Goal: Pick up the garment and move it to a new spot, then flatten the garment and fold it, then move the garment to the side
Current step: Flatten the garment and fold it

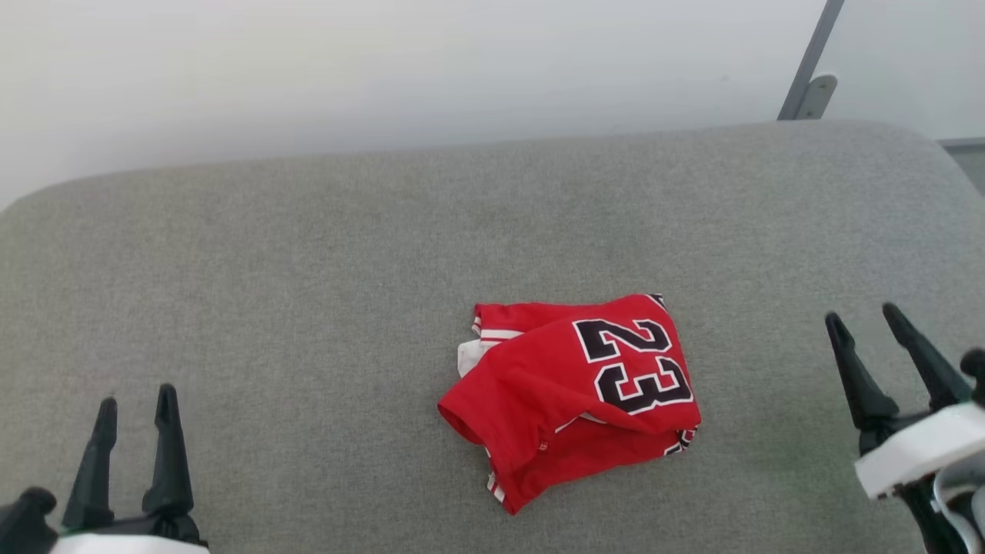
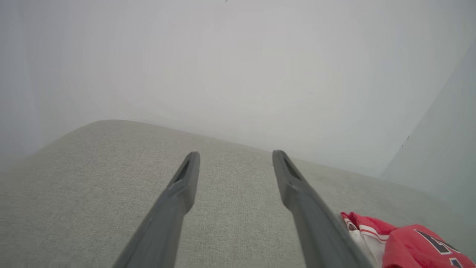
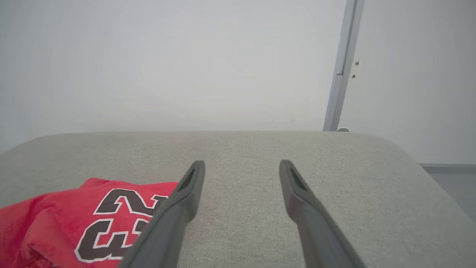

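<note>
The garment (image 1: 573, 388) is a red shirt with a black-and-white 23, lying crumpled in a heap near the middle of the grey cushion (image 1: 308, 254); a bit of white sleeve shows at its left. My left gripper (image 1: 135, 400) hovers open at the lower left, far from it, with nothing between its fingers. At the right edge my right gripper (image 1: 862, 315) is open and empty too. The left wrist view has the garment (image 2: 409, 243) at its lower right, beside my open left gripper (image 2: 234, 154). In the right wrist view the garment (image 3: 74, 223) lies left of my open right gripper (image 3: 241, 163).
A pale wall (image 1: 385, 69) rises behind the cushion's rounded far edge. A grey metal post (image 1: 808, 69) stands at the back right. Bare cushion surrounds the shirt on all sides.
</note>
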